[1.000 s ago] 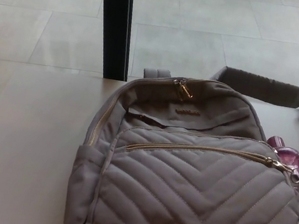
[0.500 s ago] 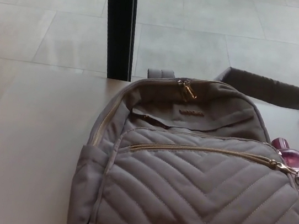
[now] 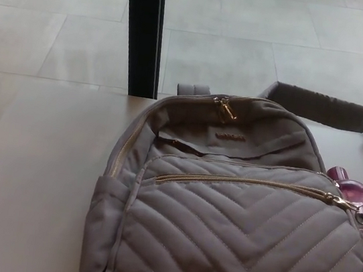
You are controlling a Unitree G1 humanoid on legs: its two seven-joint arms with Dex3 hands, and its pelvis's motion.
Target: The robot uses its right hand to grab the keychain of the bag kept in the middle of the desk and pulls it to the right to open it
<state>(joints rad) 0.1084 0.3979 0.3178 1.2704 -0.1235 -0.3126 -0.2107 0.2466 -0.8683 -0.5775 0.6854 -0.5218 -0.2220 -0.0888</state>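
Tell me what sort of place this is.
Probably an indoor office or lab: a plain pale desk holding a grey backpack, large light floor tiles beyond it, and a black post rising behind the desk.

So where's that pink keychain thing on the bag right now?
In the head view the pink keychain sits at the far right edge, beside the backpack, where the front pocket's gold zipper ends, just below the shoulder strap.

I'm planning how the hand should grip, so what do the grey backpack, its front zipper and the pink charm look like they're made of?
Grey quilted backpack: soft matte fabric, stitched chevron seams. Gold front zipper: shiny, probably metal teeth. Pink translucent keychain charm: glossy, likely plastic or glass; partly hidden.
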